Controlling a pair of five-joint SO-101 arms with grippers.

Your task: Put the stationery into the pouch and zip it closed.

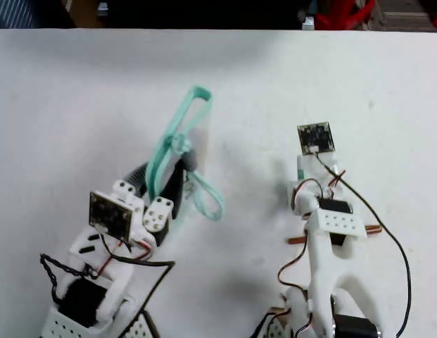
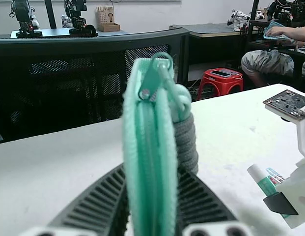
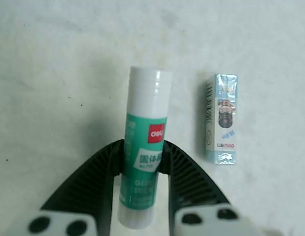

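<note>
White table (image 1: pixel 77 91) runs under both arms, and beyond its far edge stand a dark mesh chair back and benches.

On the left, the left gripper (image 1: pixel 170 196) is clamped on the near end of the teal pouch (image 1: pixel 177 144). The pouch stretches away from it toward the far side of the table. From the left wrist the pouch stands on edge between the two jaws. Its zip (image 2: pixel 151 147) faces the camera, the zip pull (image 2: pixel 153 81) sits at the far end, and a grey cord (image 2: pixel 187 140) lies against its right side. I cannot tell how far the mouth gapes.

To the right, well apart from the pouch, the right gripper (image 3: pixel 142 152) is closed around the lower half of a glue stick (image 3: pixel 148 98). The white cap points away from the arm, and the stick is low over the table or resting on it. Just right of it lies a small box (image 3: pixel 222 118), likely an eraser, untouched. A pencil (image 1: pixel 373 229) lies crosswise under the right arm, nearer the robot.

The step in hand looks like the first loading: pouch steadied, glue stick gripped, nothing visibly inside yet. Next, the stick needs lifting and carrying left to the pouch. It should be lined up lengthwise with the opening, which may need spreading first. The box, the pencil and the zipping all remain.
</note>
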